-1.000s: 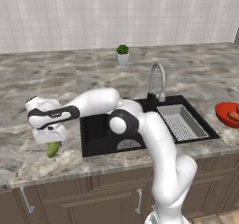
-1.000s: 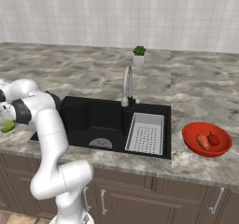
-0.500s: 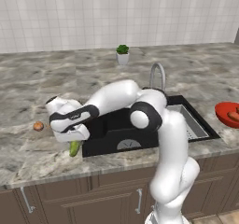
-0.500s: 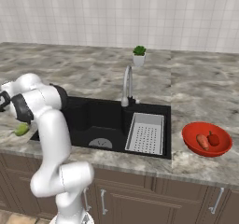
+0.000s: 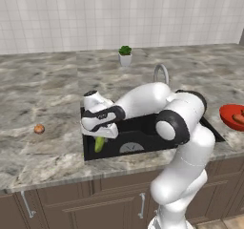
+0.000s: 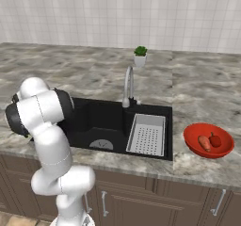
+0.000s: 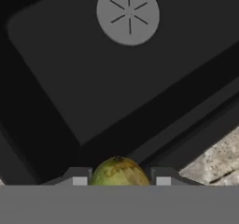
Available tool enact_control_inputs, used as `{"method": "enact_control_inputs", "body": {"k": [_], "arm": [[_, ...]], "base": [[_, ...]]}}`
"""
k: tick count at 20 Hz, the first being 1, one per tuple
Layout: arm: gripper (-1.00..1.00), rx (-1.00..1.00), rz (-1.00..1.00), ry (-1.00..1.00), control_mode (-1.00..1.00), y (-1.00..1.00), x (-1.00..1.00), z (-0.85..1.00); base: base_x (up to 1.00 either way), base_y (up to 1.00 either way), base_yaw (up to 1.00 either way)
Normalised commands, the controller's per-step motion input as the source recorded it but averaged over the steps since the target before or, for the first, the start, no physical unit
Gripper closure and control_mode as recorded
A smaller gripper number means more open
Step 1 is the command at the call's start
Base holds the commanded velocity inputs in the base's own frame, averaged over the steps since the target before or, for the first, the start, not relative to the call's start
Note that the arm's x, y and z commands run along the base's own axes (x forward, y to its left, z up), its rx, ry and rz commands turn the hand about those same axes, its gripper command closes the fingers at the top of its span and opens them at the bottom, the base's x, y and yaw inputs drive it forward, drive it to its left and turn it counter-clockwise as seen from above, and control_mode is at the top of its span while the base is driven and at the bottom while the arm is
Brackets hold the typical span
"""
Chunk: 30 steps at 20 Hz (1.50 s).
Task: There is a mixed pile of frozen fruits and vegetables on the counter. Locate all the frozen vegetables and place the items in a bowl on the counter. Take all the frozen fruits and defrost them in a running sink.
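Note:
My gripper (image 5: 99, 136) is shut on the yellow-green frozen fruit (image 5: 99, 145), which hangs over the left end of the black sink (image 5: 143, 128). In the hand view the fruit (image 7: 119, 171) sits between the fingertips (image 7: 79, 178) above the sink floor, with the round drain (image 7: 128, 14) farther ahead. The brown ball (image 5: 39, 128) lies on the counter (image 5: 43, 99) left of the sink. The red bowl (image 6: 207, 153) stands on the counter right of the sink (image 6: 108, 119) and holds the orange carrot piece (image 6: 204, 142) and the red piece (image 6: 215, 139).
A curved steel faucet (image 6: 128, 86) rises behind the basin, and a grey perforated rack (image 6: 147, 134) fills its right part. A small potted plant (image 6: 140, 56) stands at the back by the tiled wall. My own arm arches across the sink's front.
The arm has swung right from the counter to over the sink's left end, carrying the yellow-green fruit. The brown ball has stayed on the counter.

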Motion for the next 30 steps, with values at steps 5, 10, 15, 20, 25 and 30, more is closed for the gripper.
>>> {"method": "enact_control_inputs", "body": {"k": [5, 10, 15, 20, 25, 30], "arm": [[1.00, 0.03, -0.10, 0.05, -1.00, -0.48, 0.67, -0.03], [1.00, 0.04, 0.01, 0.06, -1.00, -0.54, 0.89, -0.11], [1.00, 0.10, 0.08, 0.05, -1.00, -0.52, 0.81, -0.10], [1.00, 0.06, 0.13, 0.04, -1.00, -0.41, 0.55, -0.33], [1.00, 0.00, 0.11, 0.04, -1.00, -0.35, 0.42, -0.45], [1.00, 0.00, 0.05, 0.00, -1.00, -0.09, 0.31, -0.50]], "base": [[0.00, 0.00, 0.00], [0.00, 0.00, 0.00], [0.00, 0.00, 0.00], [0.00, 0.00, 0.00], [0.00, 0.00, 0.00], [0.00, 0.00, 0.00]]}}
